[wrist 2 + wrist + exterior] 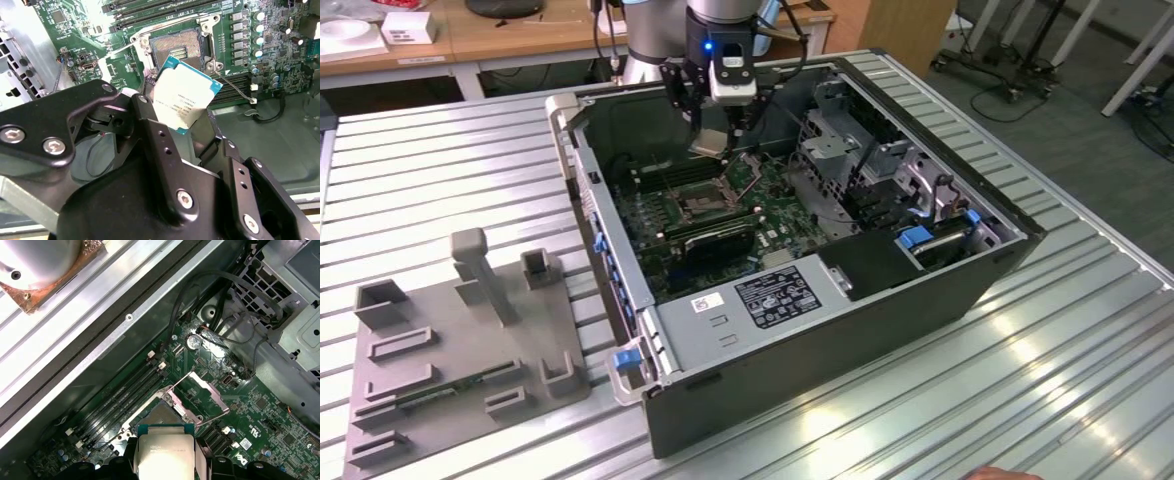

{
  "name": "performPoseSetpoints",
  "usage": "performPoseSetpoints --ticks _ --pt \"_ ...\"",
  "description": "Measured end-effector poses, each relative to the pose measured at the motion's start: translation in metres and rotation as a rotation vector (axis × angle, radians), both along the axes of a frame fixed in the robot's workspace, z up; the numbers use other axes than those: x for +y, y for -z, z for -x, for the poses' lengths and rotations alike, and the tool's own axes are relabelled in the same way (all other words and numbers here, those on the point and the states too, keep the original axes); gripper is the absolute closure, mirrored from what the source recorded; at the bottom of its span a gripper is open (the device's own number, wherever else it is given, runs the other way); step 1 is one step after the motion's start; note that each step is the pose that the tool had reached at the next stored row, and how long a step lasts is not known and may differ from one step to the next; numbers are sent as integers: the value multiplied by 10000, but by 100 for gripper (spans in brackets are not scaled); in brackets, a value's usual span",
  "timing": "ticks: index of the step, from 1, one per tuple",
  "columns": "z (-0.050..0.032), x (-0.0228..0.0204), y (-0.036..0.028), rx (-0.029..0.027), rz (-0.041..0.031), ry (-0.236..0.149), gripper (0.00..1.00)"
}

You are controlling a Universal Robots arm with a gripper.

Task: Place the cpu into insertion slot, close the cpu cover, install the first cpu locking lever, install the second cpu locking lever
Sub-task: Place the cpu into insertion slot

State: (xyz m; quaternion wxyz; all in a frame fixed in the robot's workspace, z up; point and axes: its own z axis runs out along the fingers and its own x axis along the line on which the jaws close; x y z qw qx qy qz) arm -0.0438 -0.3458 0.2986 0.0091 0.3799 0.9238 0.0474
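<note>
The cpu (708,143) is a flat square chip with a silvery-tan top, and my gripper (711,132) is shut on it. It hangs tilted inside the open computer case, above the motherboard and behind the insertion slot (692,207). In the second wrist view the cpu (182,97) sits between the black fingers (150,117), with the bare insertion slot (176,49) beyond it. In the first wrist view the cpu (165,452) is just short of the insertion slot (161,412). The cpu cover (209,394) stands swung open beside it. A thin wire lever (235,87) sticks out from the socket.
The case's metal drive cage (854,160) rises on the exterior view's right of the socket. Memory slots (120,400) run beside the socket and loose black cables (225,300) hang near the cage. A grey fixture plate (454,340) lies on the ribbed table at the exterior view's left.
</note>
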Motion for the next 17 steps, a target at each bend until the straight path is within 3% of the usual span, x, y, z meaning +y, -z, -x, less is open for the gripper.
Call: performPoseSetpoints --ticks 5,14,17 --pt "0 0 1 0 0 152 46" --pt "0 0 8 1 1 1215 46" --pt "0 0 9 1 1 1298 46"
